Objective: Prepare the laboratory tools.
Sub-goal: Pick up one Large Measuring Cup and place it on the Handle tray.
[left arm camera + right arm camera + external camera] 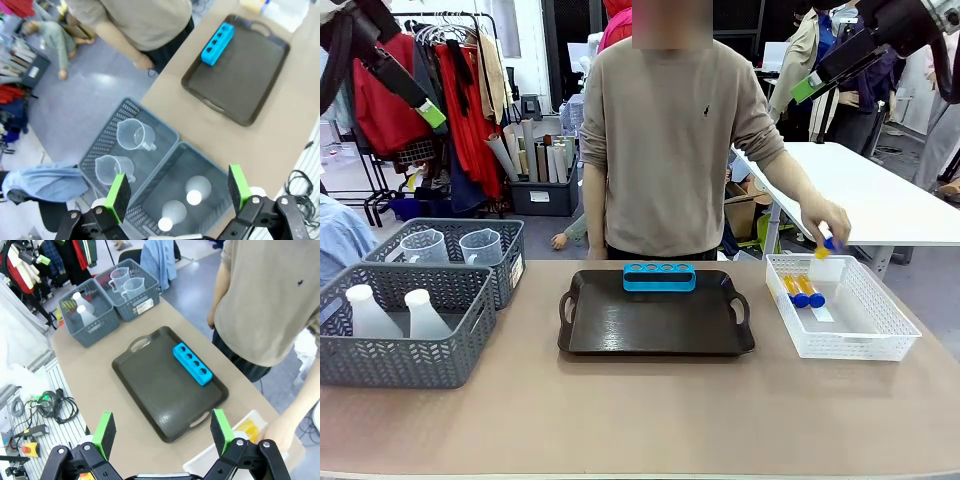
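Note:
Two yellow-orange tubes with blue caps (801, 292) lie in a white basket (880, 340) at the right. The person's hand (827, 222) holds a third tube (826, 247) over that basket's far edge. Two clear handled beakers (425, 245) stand in the farther grey basket (510, 270). Two white conical flasks (365, 310) stand in the nearer grey basket (410, 365). My left gripper (178, 189) hangs open high above the flasks (197, 186) and beakers (132, 134). My right gripper (163, 431) is open high over the near right of the table, holding nothing.
A dark brown handled tray (655, 335) lies mid-table with a blue four-hole rack (659, 276) at its far edge. The person stands behind the tray. Bare tabletop runs along the front. A clothes rack and another white table stand behind.

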`<action>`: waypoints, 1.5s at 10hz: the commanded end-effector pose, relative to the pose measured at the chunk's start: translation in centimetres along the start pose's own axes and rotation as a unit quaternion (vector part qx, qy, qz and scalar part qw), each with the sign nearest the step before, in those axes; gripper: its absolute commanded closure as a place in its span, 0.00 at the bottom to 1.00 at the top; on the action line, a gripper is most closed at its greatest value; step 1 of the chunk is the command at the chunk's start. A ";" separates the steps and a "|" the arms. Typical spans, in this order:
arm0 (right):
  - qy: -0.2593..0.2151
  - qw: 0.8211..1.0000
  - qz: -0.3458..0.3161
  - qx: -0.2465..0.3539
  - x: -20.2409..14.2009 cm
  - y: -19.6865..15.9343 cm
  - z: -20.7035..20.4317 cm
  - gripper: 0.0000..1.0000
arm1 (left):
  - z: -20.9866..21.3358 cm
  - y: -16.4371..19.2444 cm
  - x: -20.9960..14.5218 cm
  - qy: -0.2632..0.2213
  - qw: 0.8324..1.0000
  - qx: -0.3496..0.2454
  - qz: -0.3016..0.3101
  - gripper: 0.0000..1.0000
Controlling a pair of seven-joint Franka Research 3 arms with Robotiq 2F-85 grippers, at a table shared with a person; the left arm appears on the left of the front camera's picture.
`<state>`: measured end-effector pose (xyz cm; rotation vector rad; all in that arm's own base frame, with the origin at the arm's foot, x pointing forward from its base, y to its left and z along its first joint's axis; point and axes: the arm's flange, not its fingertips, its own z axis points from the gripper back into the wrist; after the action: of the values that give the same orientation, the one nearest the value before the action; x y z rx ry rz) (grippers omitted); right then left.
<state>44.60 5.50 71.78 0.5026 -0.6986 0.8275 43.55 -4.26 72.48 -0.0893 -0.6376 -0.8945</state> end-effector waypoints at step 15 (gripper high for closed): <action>-0.003 1.000 0.001 0.002 0.0 0.1 0.0 0.00 | -8.5 11.3 -8.5 0.101 0.975 0.074 0.182 0.00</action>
<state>44.59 5.45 71.77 0.5020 -0.6980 0.8266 50.96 6.30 64.08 -0.0460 -0.5082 -0.5629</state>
